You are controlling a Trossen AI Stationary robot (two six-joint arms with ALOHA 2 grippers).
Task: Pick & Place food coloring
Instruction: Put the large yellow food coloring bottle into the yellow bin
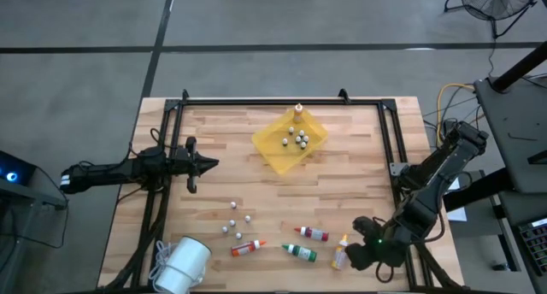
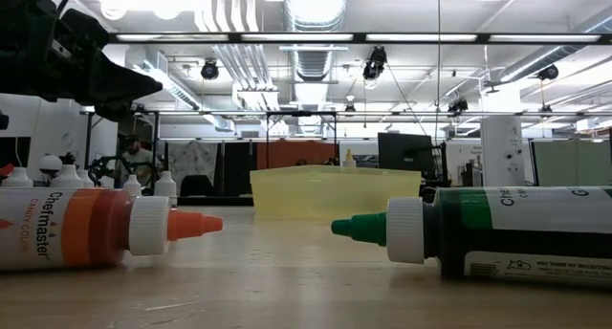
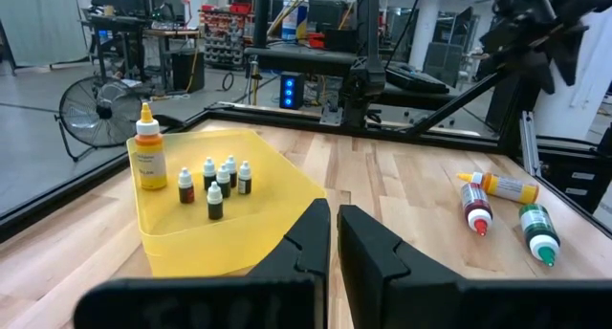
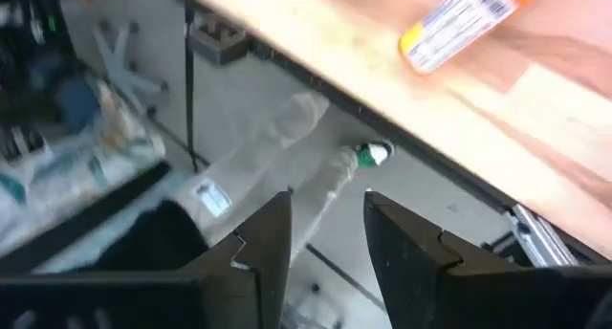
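I've got the right gripper at the table's near right corner, just beside the yellow bottle; jaws stand partly apart with nothing between them. Looks like the approach step, no pick yet. Orange, red and green bottles lie near it; several bottles stand in the yellow tray. Left gripper waits mid-left, jaws closed on nothing. Next: line up over the yellow bottle, then close.

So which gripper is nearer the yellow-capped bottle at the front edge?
Right. The right gripper sits just beside the yellow-capped bottle; the left gripper waits far across the table.
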